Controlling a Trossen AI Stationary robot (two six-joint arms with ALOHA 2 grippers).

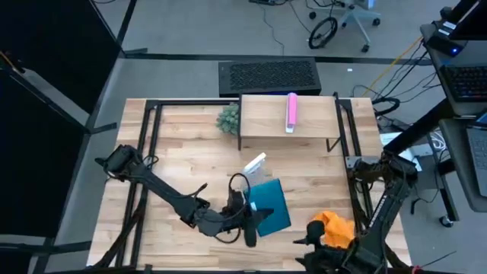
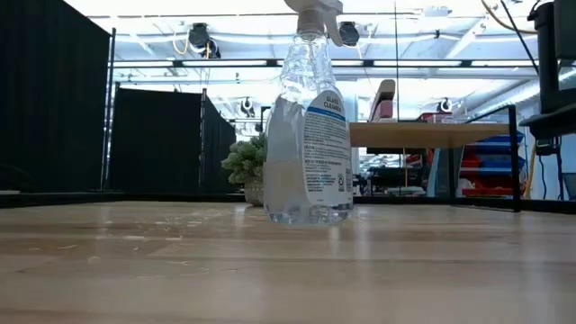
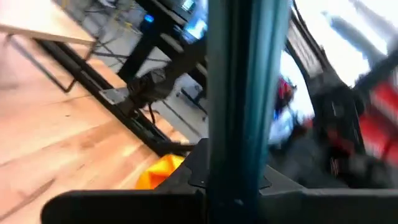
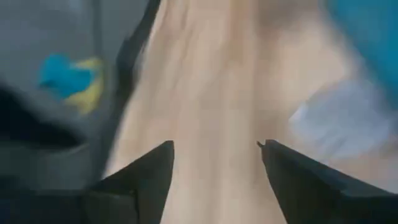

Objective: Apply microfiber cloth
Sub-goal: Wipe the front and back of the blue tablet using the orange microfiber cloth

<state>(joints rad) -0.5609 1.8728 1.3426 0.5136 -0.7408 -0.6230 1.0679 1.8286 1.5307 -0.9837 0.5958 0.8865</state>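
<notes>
from above, left fingers [image 1: 262,219] clamp tablet [image 1: 270,204], right fingers [image 4: 214,158] apart, microfiber cloth [image 1: 335,227] nearby

From my station I look down on a grey floor [image 1: 190,34] around the light wooden table [image 1: 190,164]. Black curtain panels [image 1: 46,68] close off the left side — the level camera shows them too, standing dark against a bright ceiling with rails and hanging lamps [image 2: 200,38]. Beyond the table's far edge lies a dark perforated mat [image 1: 268,77]. A wheeled office chair [image 1: 346,19] stands farther back, cables trailing across the floor near it. To the right sits a desk with a keyboard [image 1: 466,80] — red and blue shelving [image 2: 472,166] shows deep in the room.
</notes>
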